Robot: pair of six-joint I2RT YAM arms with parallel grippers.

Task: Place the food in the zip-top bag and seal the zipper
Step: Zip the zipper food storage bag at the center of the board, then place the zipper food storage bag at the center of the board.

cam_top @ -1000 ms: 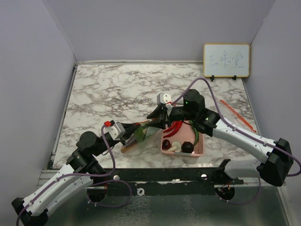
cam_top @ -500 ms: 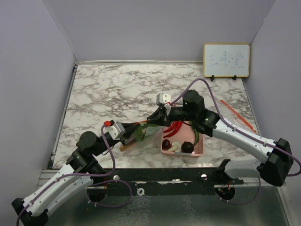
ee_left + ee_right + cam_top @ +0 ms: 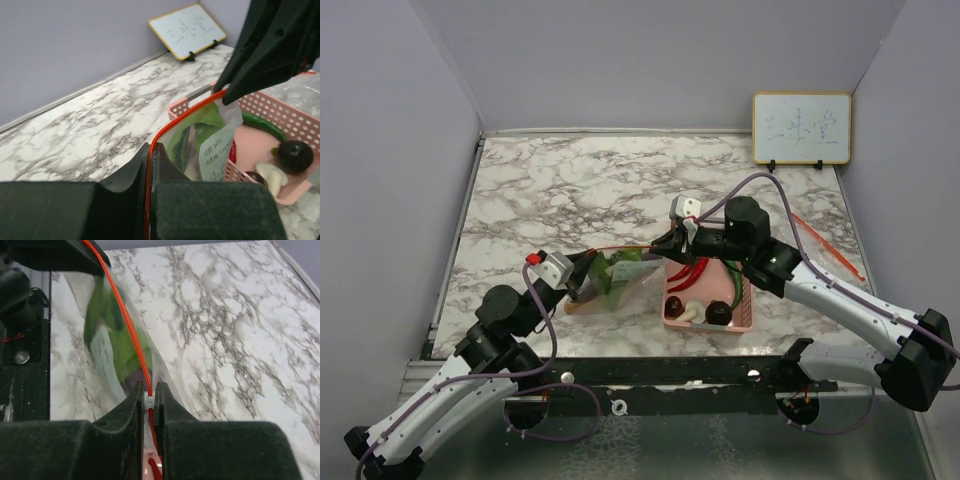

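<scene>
The marble table (image 3: 570, 190) fills the middle of the top view. The left arm (image 3: 450, 385) reaches up from the lower left corner and the right arm (image 3: 840, 300) comes in from the lower right. A whiteboard (image 3: 801, 128) stands at the table's upper right corner.

Low and right of centre sits a pink basket (image 3: 752, 312). Just to its left the clear bag (image 3: 620, 278) hangs stretched between the two arms, and its orange zipper (image 3: 625, 247) runs as a thin line from one to the other. The left gripper (image 3: 150, 155) is pinched tight on the zipper's left end. The right gripper (image 3: 148, 396) is closed narrowly on the other end, at the small white slider.

A green leaf (image 3: 207, 117) lies inside the bag. An orange-brown carrot (image 3: 576, 306) shows at the bag's lower left corner, inside it.

In the basket lie red chili peppers (image 3: 692, 272), a long green pod (image 3: 262, 125), two dark round pieces (image 3: 295, 155) and a white mushroom piece (image 3: 270, 172).
</scene>
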